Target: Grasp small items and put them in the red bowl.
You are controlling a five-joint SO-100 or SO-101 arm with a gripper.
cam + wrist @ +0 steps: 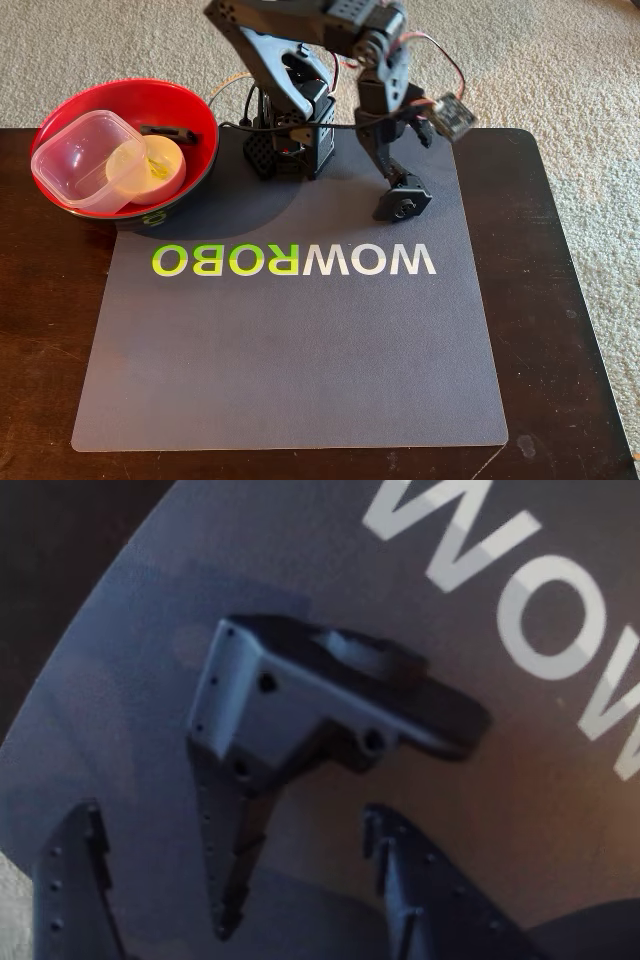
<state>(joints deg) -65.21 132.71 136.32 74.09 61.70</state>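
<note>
My gripper (402, 205) hangs just above the mat (300, 350) — fingers apart, holding nothing. The red bowl (190, 120) sits at the fixed view's upper left — containing clear tub (70, 160) and white dish (150, 170).

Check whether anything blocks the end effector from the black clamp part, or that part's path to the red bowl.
Nothing visible separates the open end effector from the black clamp part; its fingers flank it. Toward the red bowl, the arm's own base sits near the direct line.
</note>
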